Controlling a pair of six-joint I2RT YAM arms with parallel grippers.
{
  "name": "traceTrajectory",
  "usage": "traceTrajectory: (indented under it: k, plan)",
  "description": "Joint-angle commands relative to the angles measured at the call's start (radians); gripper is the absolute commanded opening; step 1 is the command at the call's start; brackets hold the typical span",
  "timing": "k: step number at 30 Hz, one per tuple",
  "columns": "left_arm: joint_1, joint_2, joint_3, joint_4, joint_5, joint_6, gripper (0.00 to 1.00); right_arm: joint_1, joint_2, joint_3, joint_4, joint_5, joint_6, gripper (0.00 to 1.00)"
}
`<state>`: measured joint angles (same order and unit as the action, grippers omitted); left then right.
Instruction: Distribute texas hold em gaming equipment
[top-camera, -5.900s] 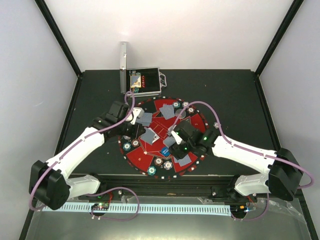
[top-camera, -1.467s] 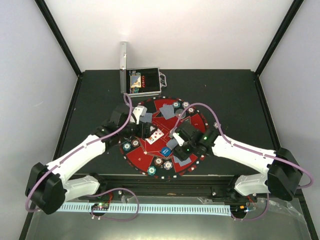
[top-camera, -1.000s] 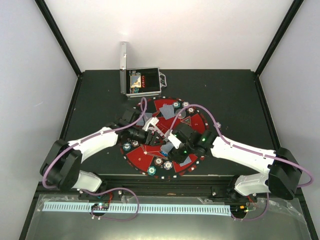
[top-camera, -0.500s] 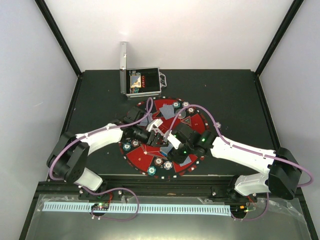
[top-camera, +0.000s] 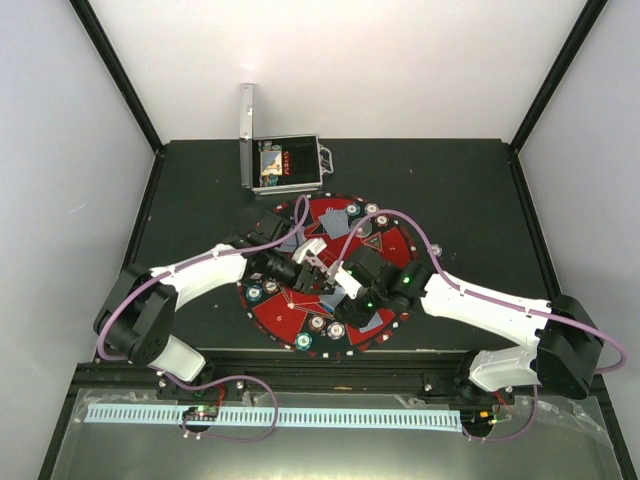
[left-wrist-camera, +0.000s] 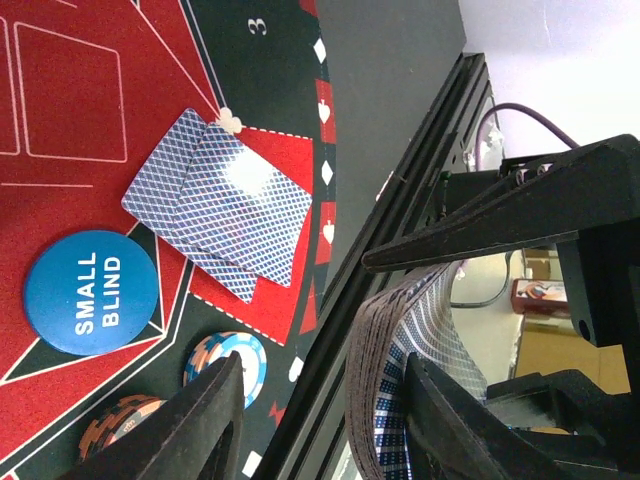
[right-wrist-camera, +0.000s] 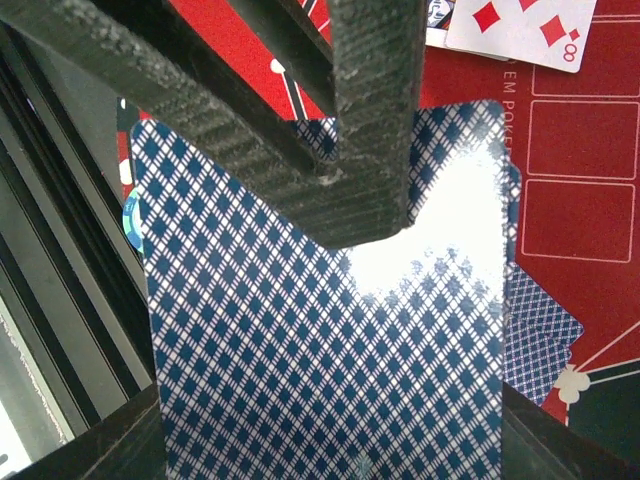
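Clamping deck (left-wrist-camera: 392, 385), right end effector (top-camera: 336, 282) over mat (left-wrist-camera: 70, 120); left end effector (left-wrist-camera: 325, 410) apart alongside.

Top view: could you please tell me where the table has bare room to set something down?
Bare table right of the mat and left of the case. The mat itself is crowded with cards and chips.

Deck (right-wrist-camera: 320, 350): blue-diamond backs, bowed, pinched in the right fingers (right-wrist-camera: 370, 120) over the mat (top-camera: 395, 243) centre. Two face-down cards (left-wrist-camera: 220, 205) lie overlapped, flat on the red. Blue "SMALL BLIND" disc (left-wrist-camera: 92, 292) sits just beside them at 8 o'clock. Striped chips (top-camera: 316, 323) are spaced along the mat rim, 6 to 9 o'clock. Face-up diamond card (right-wrist-camera: 520, 30) lies flat.
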<state>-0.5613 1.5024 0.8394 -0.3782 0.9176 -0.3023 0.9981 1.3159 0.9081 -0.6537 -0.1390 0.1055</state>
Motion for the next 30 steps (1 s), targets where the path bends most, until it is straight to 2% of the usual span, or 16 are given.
traceTrajectory:
  k: [1, 13, 22, 27, 30]
  plan:
    - [0.011, -0.01, 0.026, -0.039, -0.058, 0.012, 0.43, 0.005, -0.012, 0.012, 0.02, 0.003, -0.007, 0.62]
    - [0.034, -0.036, 0.025, -0.079, -0.07, 0.03, 0.34, 0.005, -0.018, -0.005, 0.023, 0.007, 0.0, 0.62]
    - [0.05, -0.048, 0.027, -0.095, -0.072, 0.033, 0.17, 0.005, -0.02, -0.005, 0.02, 0.011, 0.0, 0.62]
    - [0.06, -0.06, 0.03, -0.106, -0.081, 0.037, 0.02, 0.005, -0.023, -0.007, 0.024, 0.021, 0.006, 0.62]
    - [0.068, -0.068, 0.029, -0.114, -0.089, 0.042, 0.02, 0.005, -0.02, -0.008, 0.021, 0.03, 0.011, 0.62]
